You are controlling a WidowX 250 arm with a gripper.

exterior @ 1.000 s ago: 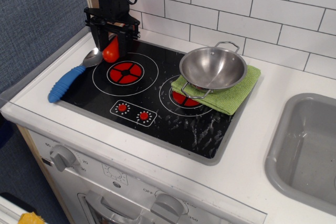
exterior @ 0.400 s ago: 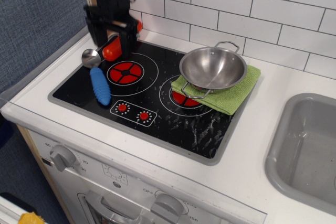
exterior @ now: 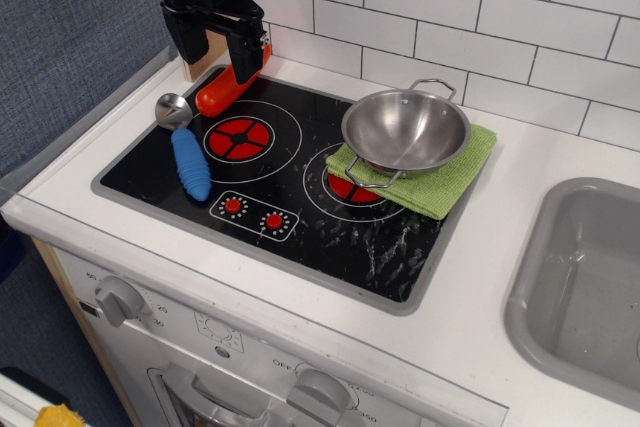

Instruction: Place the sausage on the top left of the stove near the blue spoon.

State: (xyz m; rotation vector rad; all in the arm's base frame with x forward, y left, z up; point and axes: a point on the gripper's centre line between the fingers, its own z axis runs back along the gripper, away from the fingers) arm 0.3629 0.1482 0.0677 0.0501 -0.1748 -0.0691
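— Where is the pincer (exterior: pixel 215 45) seen, and what is held in it?

— Well, it is seen at the far left corner of the stove (exterior: pixel 300 217), hanging from a black arm that comes down from the top edge of the view. Its two black fingers (exterior: pixel 243 50) are spread apart, and nothing is gripped between them. The sausage (exterior: pixel 230 85) is found just below and slightly in front of the right-hand finger, lying tilted at the stove's back left corner, with its far end partly hidden behind that finger. Whether the finger is touching it cannot be told.

— And the blue spoon (exterior: pixel 185 147)?

— It is laid below the pincer and toward the viewer, on the black glass. Its silver bowl is placed close beside the near end of the sausage, a little to the left of it, and its ribbed blue handle is pointed toward the front edge.

— What else is shown?

— Off to the right of the pincer, well apart from it, a steel bowl (exterior: pixel 405 132) is set on a folded green cloth (exterior: pixel 450 182) over the right burner. The left burner (exterior: pixel 238 137) is seen just in front of the pincer, between the spoon and the bowl. Two red knobs (exterior: pixel 253 214) are placed nearer the front edge. A grey sink (exterior: pixel 585 287) is seen far to the right.
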